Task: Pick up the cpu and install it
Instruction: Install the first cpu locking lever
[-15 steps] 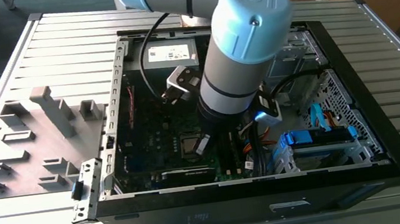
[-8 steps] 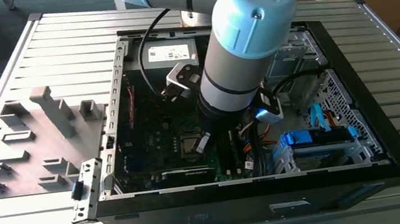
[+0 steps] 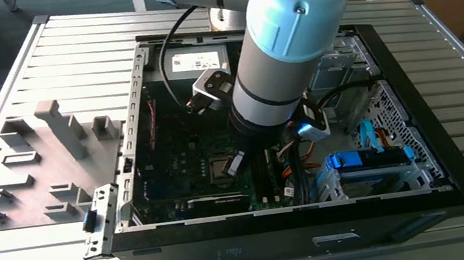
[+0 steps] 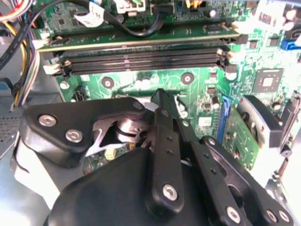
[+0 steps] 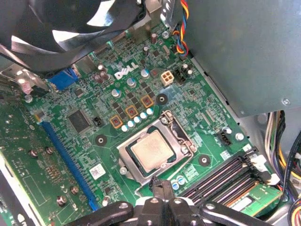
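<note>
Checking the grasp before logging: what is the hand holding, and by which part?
Nothing: the cpu lies in its socket, with the hand shut beside it.

The arm [image 3: 282,65] reaches steeply down from the far edge of the bench, its pale blue elbow cap uppermost and the grey forearm pointing down into the open case. The wrist sits low above the board, cables looping off its sides. In both wrist views the gripper [image 5: 162,188] shows black linkage bars that converge on narrow fingers [image 4: 162,101]. The fingertips appear drawn together with nothing between them, though the linkage hides part of the tips.
</note>
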### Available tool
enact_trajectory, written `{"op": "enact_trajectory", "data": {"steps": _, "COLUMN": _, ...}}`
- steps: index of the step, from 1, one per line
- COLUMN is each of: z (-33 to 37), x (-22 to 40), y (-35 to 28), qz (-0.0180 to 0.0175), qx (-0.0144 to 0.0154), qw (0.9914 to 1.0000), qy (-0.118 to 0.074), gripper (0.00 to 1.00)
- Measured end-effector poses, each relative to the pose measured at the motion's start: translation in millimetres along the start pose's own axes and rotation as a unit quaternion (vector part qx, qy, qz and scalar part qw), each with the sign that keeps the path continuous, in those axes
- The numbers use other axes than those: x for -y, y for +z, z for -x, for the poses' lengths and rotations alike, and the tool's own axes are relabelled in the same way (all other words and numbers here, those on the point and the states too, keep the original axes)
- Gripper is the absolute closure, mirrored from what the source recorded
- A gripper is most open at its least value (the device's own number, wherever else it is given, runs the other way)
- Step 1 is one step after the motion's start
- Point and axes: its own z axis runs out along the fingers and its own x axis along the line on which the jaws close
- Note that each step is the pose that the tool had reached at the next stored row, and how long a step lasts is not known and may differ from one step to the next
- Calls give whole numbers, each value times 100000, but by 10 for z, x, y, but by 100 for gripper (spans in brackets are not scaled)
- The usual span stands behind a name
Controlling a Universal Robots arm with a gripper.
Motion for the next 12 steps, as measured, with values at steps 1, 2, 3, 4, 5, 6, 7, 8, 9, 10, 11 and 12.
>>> {"op": "enact_trajectory", "data": {"steps": 1, "z": 0, "x": 0, "y": 1, "qz": 3, "qx": 8, "qw": 100000, "qy": -5, "gripper": 89}}
{"op": "enact_trajectory", "data": {"steps": 2, "z": 0, "x": -4, "y": 2, "qz": -1, "qx": 3, "qw": 100000, "qy": -3, "gripper": 89}}
{"op": "enact_trajectory", "data": {"steps": 3, "z": 1, "x": -10, "y": 3, "qz": -6, "qx": -2, "qw": 100000, "qy": -2, "gripper": 89}}
{"op": "enact_trajectory", "data": {"steps": 4, "z": 3, "x": -18, "y": 4, "qz": -9, "qx": -6, "qw": 100000, "qy": -4, "gripper": 89}}
{"op": "enact_trajectory", "data": {"steps": 5, "z": 7, "x": -26, "y": 7, "qz": -12, "qx": 0, "qw": 100000, "qy": -6, "gripper": 89}}
{"op": "enact_trajectory", "data": {"steps": 6, "z": 15, "x": -34, "y": 11, "qz": -24, "qx": 8, "qw": 100000, "qy": -6, "gripper": 89}}
{"op": "enact_trajectory", "data": {"steps": 7, "z": 25, "x": -43, "y": 15, "qz": -39, "qx": 25, "qw": 100000, "qy": -4, "gripper": 89}}
{"op": "enact_trajectory", "data": {"steps": 8, "z": 36, "x": -51, "y": 17, "qz": -46, "qx": 36, "qw": 100000, "qy": -7, "gripper": 89}}
{"op": "enact_trajectory", "data": {"steps": 9, "z": 43, "x": -59, "y": 19, "qz": -53, "qx": 43, "qw": 100000, "qy": -9, "gripper": 89}}
{"op": "enact_trajectory", "data": {"steps": 10, "z": 45, "x": -64, "y": 21, "qz": -60, "qx": 64, "qw": 100000, "qy": -10, "gripper": 89}}
{"op": "enact_trajectory", "data": {"steps": 11, "z": 41, "x": -69, "y": 22, "qz": -71, "qx": 64, "qw": 100000, "qy": -11, "gripper": 89}}
{"op": "enact_trajectory", "data": {"steps": 12, "z": 37, "x": -75, "y": 22, "qz": -89, "qx": 73, "qw": 100000, "qy": -14, "gripper": 89}}
